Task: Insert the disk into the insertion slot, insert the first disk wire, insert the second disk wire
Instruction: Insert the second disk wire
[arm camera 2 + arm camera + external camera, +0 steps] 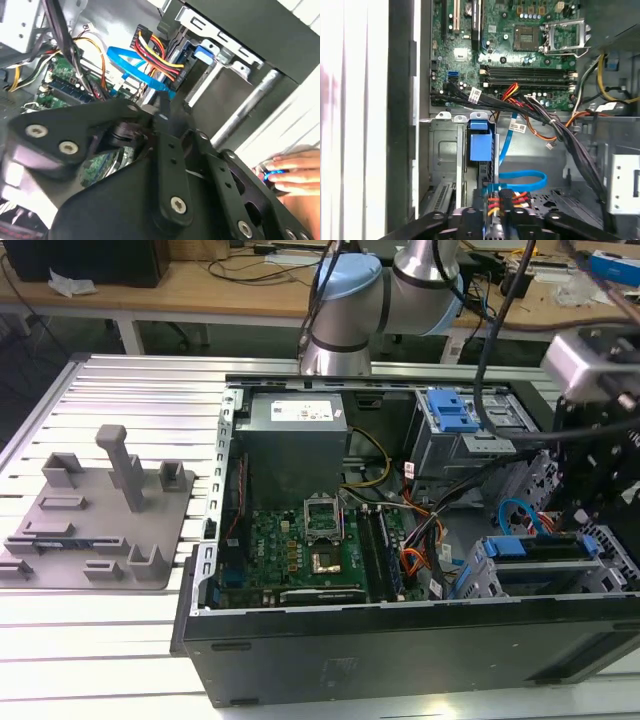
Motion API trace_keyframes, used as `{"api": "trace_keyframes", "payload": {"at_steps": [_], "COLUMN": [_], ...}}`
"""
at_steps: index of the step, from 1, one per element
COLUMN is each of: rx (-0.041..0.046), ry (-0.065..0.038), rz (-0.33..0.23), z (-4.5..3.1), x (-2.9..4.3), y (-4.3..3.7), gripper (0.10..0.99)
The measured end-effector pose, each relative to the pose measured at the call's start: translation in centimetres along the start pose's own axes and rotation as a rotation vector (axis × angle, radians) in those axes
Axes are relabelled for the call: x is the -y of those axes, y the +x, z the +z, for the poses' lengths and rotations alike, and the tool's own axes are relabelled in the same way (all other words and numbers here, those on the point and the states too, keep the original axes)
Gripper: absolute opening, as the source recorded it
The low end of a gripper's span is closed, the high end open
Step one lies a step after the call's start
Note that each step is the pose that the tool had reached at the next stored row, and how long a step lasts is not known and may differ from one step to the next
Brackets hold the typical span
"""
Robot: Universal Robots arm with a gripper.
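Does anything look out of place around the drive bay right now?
Yes: a person's hand is close beside the gripper in the second wrist view, just outside the case wall. The blue data cable loops loosely near the drive cage.

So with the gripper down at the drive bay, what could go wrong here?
The blue cable loops right by the gripper and could snag. The power wires cross the same gap, so a sideways push might strain them. A hand rests close beside the arm.
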State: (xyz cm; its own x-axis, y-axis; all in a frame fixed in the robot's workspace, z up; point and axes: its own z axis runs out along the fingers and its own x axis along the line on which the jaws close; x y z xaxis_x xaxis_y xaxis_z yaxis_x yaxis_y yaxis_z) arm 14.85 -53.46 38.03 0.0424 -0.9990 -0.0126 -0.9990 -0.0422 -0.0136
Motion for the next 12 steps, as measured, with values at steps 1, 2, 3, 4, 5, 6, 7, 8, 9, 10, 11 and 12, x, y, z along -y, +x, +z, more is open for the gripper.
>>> {"api": "trace_keyframes", "payload": {"at_steps": [1,2,3,4,5,6,7,8,9,10,11,12], "rx": [0.0002,0.0002,0.0004,0.0003,0.0002,0.0001,0.0002,0.0002,0.0001,0.0002,0.0002,0.0001], "ry": [0.0,0.0,0.0,0.0,0.0,0.0,0.0,0.0,0.0,0.0,0.0,0.0], "rz": [0.0,0.0,0.0,0.0,0.0,0.0,0.0,0.0,0.0,0.0,0.0,0.0], "z": [-0.45,-0.58,-0.58,-0.58,-0.59,-0.59,-0.59,-0.59,-0.59,-0.59,-0.59,-0.59], "x": [0.01,0.01,0.01,0.01,0.01,0.01,0.01,0.01,0.01,0.01,0.01,0.01], "y": [-0.01,-0.01,-0.01,-0.01,-0.01,-0.01,-0.01,-0.01,-0.01,-0.01,-0.01,-0.01], "gripper": [0.22,0.22,0.106,0.106,0.106,0.106,0.106,0.106,0.106,0.106,0.106,0.106]}}
